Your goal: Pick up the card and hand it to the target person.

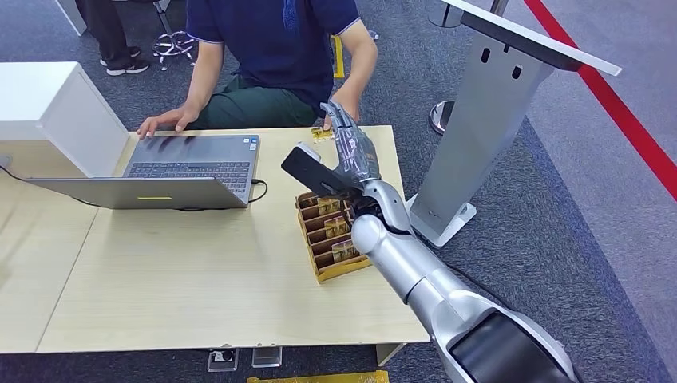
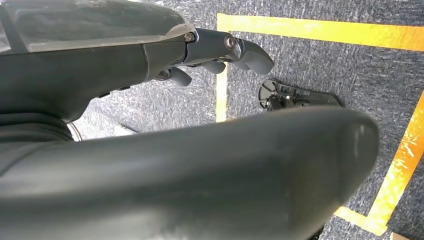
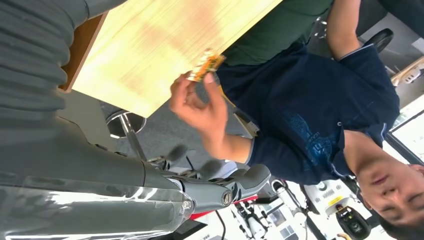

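A: Head view: right hand (image 1: 345, 136) stretched over the table's far edge, fingers loosely apart, holding nothing. The card (image 3: 206, 65) is pinched in the person's hand (image 3: 196, 102).

B: Risk?

A: I judge the arm, pulling back, could clip the card box (image 1: 329, 235) or the laptop (image 1: 180, 167).

B: Left hand (image 2: 220, 52)?

A: Hanging, fingers curled, empty. No writing legible anywhere.
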